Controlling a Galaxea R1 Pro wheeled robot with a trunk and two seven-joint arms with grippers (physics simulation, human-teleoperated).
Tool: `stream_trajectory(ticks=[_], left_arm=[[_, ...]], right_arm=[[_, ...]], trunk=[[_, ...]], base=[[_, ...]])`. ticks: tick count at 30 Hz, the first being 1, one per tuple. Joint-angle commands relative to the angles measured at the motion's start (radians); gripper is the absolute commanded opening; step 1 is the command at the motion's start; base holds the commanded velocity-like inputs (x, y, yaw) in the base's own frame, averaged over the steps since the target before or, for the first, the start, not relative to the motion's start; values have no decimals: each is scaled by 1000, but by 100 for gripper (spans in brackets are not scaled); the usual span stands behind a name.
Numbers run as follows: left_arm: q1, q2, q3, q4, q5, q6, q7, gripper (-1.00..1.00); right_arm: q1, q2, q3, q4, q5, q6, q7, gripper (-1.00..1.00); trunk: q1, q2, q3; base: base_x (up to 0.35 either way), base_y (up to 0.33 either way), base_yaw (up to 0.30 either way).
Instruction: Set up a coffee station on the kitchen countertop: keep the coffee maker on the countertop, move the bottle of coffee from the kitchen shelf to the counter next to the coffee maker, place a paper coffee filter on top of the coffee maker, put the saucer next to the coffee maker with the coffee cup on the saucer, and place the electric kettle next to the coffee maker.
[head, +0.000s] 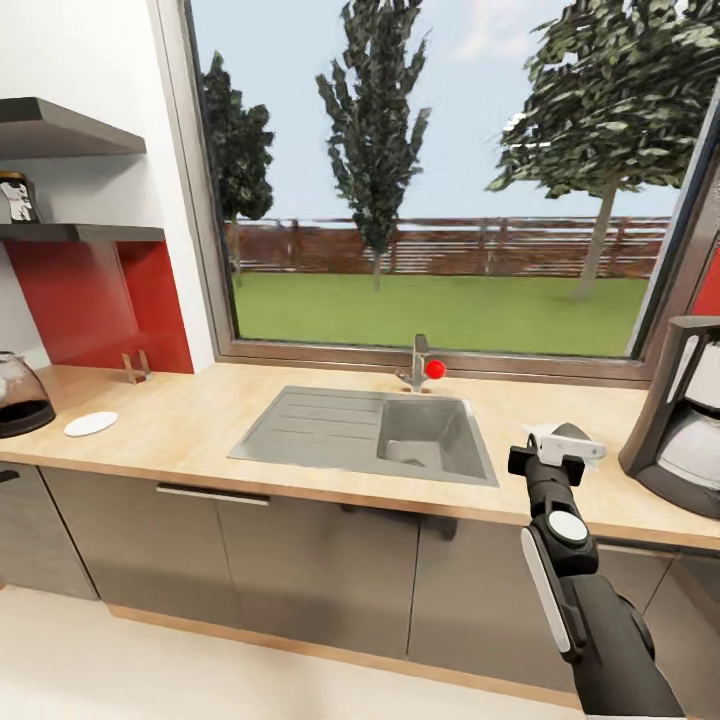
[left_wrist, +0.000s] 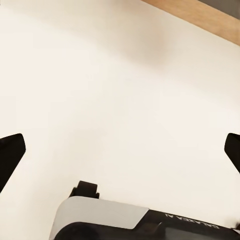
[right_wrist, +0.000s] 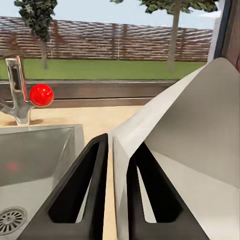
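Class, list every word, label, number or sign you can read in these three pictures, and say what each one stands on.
Left wrist view: pale lettering on the arm's black casing, seen upside down; it reads "GALAXEA AI".
Head view: pale label on the bottle of coffee on the shelf; too small to read.
Nothing readable on the coffee maker or the paper coffee filter pinched in the right gripper.

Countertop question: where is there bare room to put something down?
On the countertop, bare wood runs between the saucer and the sink. It is tighter between the sink and the coffee maker, where the right gripper holds the paper coffee filter.
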Motion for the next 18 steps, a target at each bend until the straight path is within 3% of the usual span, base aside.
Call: stream_trajectory(ticks=[1, 6, 7, 11, 13, 15, 18], left_arm=[[0, 0, 2, -1, 7, -1, 0, 100], [0, 2, 3, -1, 8, -1, -1, 100], [0, 2, 4, -2, 8, -1, -1, 100], [0, 2, 5, -2, 8, -1, -1, 100], [0, 2, 5, -2, 8, -1, -1, 100], [0, 2, 5, -2, 8, -1, -1, 100], [0, 2, 5, -2, 9, 0, -1, 100]], right_arm=[[-1, -1, 2, -1, 3, 8, -5, -100], [-1, -1, 4, -1, 4, 27, 55, -100], [-110, -27, 4, -10, 15, 259, 165, -100], [-271, -50, 4, -13, 17, 458, 222, -100], [-390, -67, 5, -10, 17, 592, 249, -100], [-475, -81, 18, -4, 19, 647, 259, -100], [-618, -113, 112, 43, 35, 688, 267, -100]], trunk=[[0, -1, -1], [0, -1, -1], [0, -1, -1], [0, -1, -1], [0, -1, -1], [0, -1, -1], [0, -1, -1]], base=[[-3, -14, 0], [-1, -3, 0], [0, 0, 0], [0, 0, 0], [0, 0, 0], [0, 0, 0], [0, 0, 0]])
